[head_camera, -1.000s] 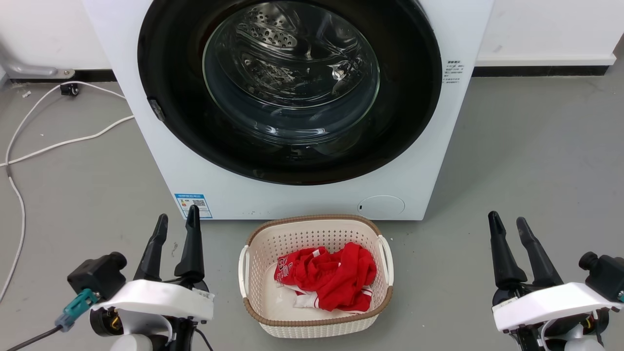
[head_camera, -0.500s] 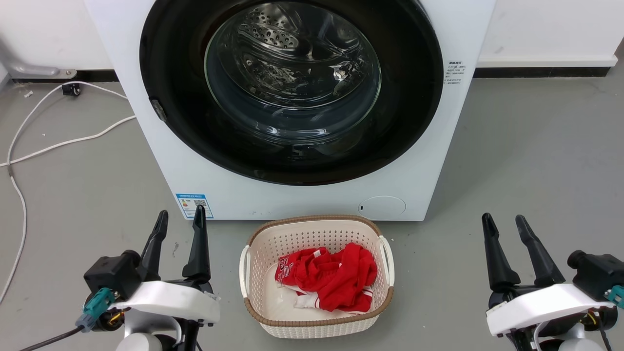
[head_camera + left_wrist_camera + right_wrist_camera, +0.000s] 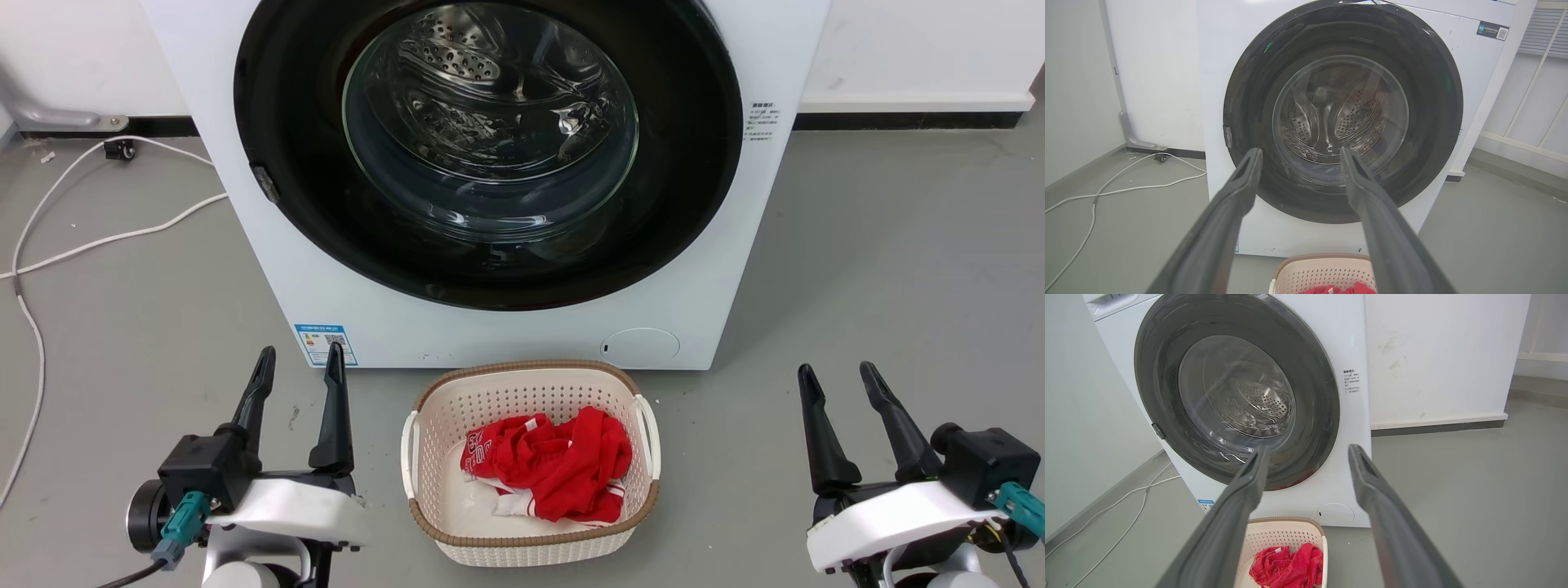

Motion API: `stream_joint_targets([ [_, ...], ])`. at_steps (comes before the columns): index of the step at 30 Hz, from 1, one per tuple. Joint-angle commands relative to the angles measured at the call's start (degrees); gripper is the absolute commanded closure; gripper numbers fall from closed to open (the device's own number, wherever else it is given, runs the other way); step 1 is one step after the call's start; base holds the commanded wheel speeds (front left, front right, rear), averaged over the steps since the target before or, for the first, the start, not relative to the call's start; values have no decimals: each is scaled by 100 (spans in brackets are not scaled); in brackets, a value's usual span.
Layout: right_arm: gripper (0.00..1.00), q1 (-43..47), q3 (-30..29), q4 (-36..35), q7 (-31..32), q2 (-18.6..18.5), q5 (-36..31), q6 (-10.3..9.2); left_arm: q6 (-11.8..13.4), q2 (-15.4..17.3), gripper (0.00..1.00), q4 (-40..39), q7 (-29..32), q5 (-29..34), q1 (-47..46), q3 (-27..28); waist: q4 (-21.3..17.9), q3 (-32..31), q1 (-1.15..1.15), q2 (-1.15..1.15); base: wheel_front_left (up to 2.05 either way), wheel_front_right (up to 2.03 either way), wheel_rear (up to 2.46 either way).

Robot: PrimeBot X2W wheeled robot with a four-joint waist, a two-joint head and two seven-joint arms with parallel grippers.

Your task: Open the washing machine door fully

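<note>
Head view: washing machine (image 3: 522,327) stands on grey floor (image 3: 882,261), its round black door (image 3: 488,147) shut flush against the white front. Low down, left pincer (image 3: 300,355) and right pincer (image 3: 835,371) both spread, holding nothing, well apart from door. Basket (image 3: 531,376) with red cloth (image 3: 555,461) sits just before machine.

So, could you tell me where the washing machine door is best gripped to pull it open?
Probably at the small grey tab on the left rim of the washing machine door, approached from the left by the open left gripper. The rest of the glossy ring sits flush and smooth, offering no edge.
</note>
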Motion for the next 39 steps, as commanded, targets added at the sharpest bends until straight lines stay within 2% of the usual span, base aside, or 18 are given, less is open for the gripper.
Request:
stream_joint_targets([
  [1, 0, 0, 10, -57, -39, 17, -162, -2, 31, 40, 0, -59, -61, 165, 55, 7, -1, -1, 0, 0, 0, 0, 0],
  [18, 0, 50, 9, -63, -158, 23, -579, -2, 62, -39, 0, -100, -243, 796, 182, 4, 17, -12, 0, 0, 0, 0, 0],
  [30, 0, 61, 20, -64, -258, 30, -1029, -2, -99, -191, 0, -83, -391, 1245, 238, 146, 25, 1, 0, 0, 0, 0, 0],
  [39, 0, 48, 14, -16, -275, 29, -934, -3, -191, -272, 0, -25, -381, 1244, 250, 238, 24, 19, 0, 0, 0, 0, 0],
])
